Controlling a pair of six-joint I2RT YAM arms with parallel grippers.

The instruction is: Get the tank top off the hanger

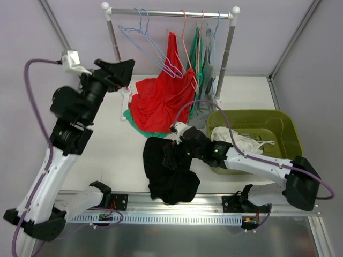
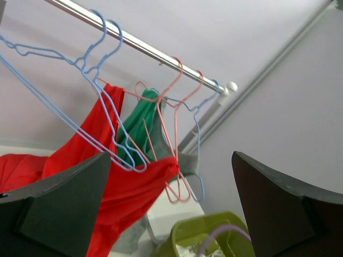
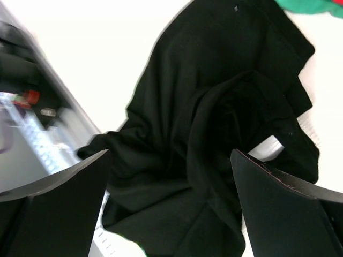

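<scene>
**Nothing held on either side**

Five wire hangers (image 2: 80, 63), one red tank top (image 1: 161, 101) hung among them. Left gripper (image 2: 171, 160) gapes wide, empty. Right gripper (image 3: 170, 155), equally spread and empty, hovers over one black garment (image 1: 169, 174) beside the green bin (image 1: 284, 120).

left tool (image 2: 171, 176) high, right tool (image 3: 170, 160) low; parted

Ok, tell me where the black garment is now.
Top view: the black garment lies crumpled at the near edge of the table, just left of the green bin, under the open right gripper.
</scene>
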